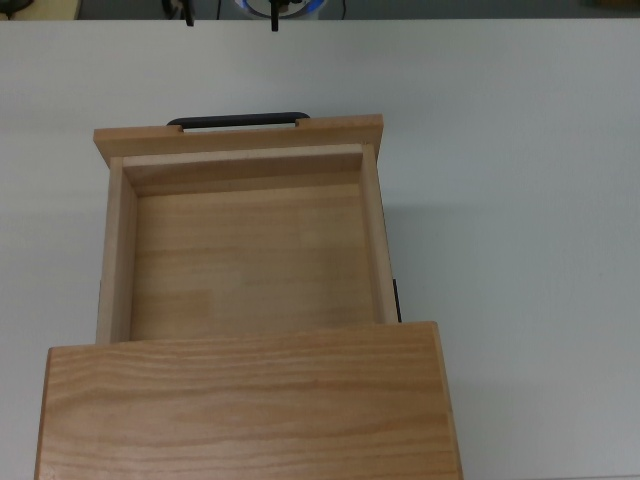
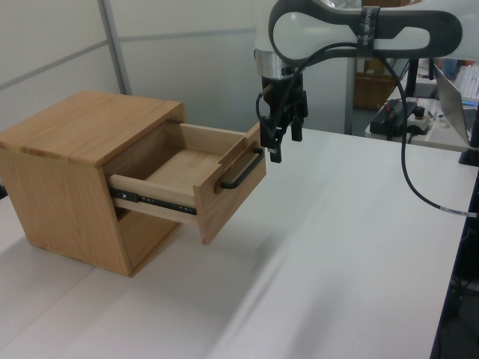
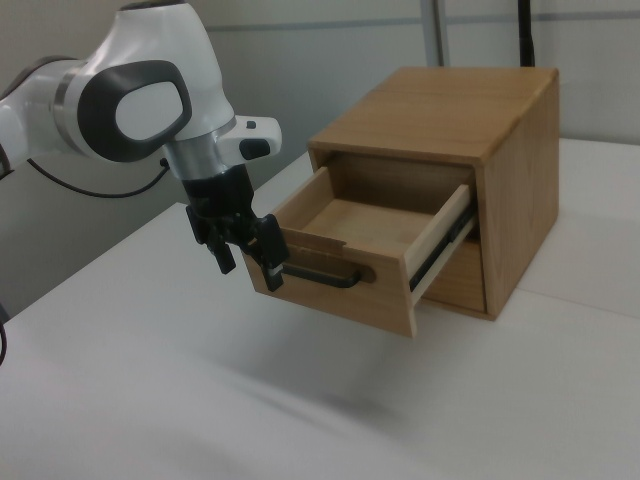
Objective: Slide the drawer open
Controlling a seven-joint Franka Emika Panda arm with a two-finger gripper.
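One drawer (image 1: 245, 250): pulled well out of the cabinet (image 2: 71, 176), empty
Handle (image 3: 318, 275): black bar on the front panel
Gripper (image 2: 283, 146): just beside the handle, fingers (image 3: 272, 272) spread, holding nothing
Counter (image 1: 520, 200): white

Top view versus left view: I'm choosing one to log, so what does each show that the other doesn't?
Only the top view shows the drawer floor squarely from above. The left view shows the arm and claw hanging open, just off the handle, plus the slide rail. Both show the drawer pulled well out of the cabinet and empty.
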